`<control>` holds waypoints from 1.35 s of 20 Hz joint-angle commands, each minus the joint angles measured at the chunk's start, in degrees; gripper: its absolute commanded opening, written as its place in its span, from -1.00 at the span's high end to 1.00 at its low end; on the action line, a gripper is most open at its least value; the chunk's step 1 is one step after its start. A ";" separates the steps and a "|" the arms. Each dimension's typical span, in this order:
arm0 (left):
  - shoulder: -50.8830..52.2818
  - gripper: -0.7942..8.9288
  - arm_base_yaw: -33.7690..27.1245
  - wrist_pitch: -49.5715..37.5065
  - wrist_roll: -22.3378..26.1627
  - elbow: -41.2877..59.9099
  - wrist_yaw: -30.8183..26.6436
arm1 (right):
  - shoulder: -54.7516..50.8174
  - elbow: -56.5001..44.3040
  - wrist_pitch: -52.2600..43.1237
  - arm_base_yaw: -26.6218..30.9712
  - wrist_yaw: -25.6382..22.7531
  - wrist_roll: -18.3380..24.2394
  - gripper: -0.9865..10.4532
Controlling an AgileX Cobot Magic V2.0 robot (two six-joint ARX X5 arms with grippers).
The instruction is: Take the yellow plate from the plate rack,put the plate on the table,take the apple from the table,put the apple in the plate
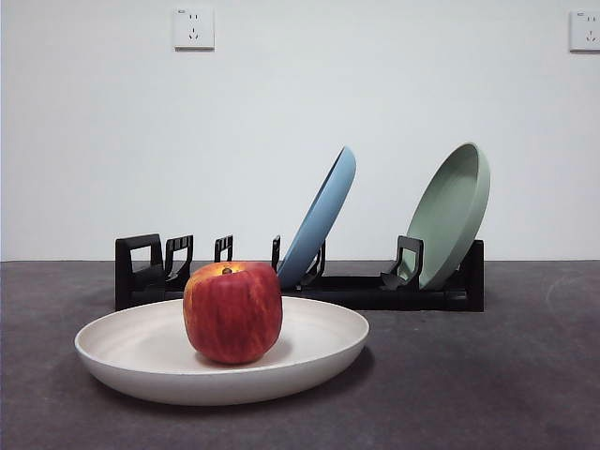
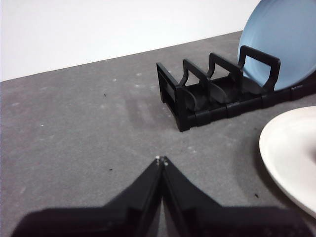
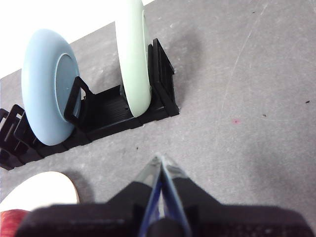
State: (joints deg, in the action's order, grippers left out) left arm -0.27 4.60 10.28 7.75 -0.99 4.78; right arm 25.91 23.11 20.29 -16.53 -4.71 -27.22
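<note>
The yellow plate point(image 1: 141, 352) lies flat on the table point(image 1: 506, 375) in front of the plate rack point(image 1: 366, 291). The red apple point(image 1: 232, 312) stands upright in the plate's middle. The plate's edge also shows in the left wrist view point(image 2: 291, 153) and the right wrist view point(image 3: 42, 185), where a bit of the apple point(image 3: 12, 217) shows too. My left gripper point(image 2: 161, 161) is shut and empty above the table, left of the rack point(image 2: 207, 96). My right gripper point(image 3: 160, 160) is shut and empty, above the table in front of the rack point(image 3: 103, 111). Neither arm shows in the front view.
A light blue plate point(image 1: 323, 216) and a pale green plate point(image 1: 455, 211) lean in the rack's slots. They show in the right wrist view too, blue point(image 3: 44, 84) and green point(image 3: 134, 54). Two wall sockets point(image 1: 193, 28) sit on the white wall behind.
</note>
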 commanded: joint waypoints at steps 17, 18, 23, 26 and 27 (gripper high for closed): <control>0.15 0.84 -0.22 -0.20 -2.05 0.83 -0.20 | -0.04 -0.24 -0.35 -0.07 -0.17 -0.33 0.82; 0.15 0.84 -0.22 -0.20 -2.05 0.83 -0.20 | -0.04 -0.24 -0.35 -0.07 -0.17 -0.33 0.83; 0.15 0.84 -0.22 -0.20 -2.05 0.83 -0.20 | -1.05 -0.24 -0.13 0.09 -1.62 1.73 0.82; 0.15 0.84 -0.22 -0.20 -2.05 0.83 -0.20 | -5.77 -0.50 -0.09 0.90 -7.21 12.76 0.83; 0.15 0.84 -0.22 -0.20 -2.05 0.83 -0.20 | -7.41 -1.07 -0.20 1.55 -7.32 16.17 0.83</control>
State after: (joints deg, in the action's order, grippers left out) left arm -0.25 4.60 10.26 6.11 -0.97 4.69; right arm 18.48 22.92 20.25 -14.96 -11.81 -16.56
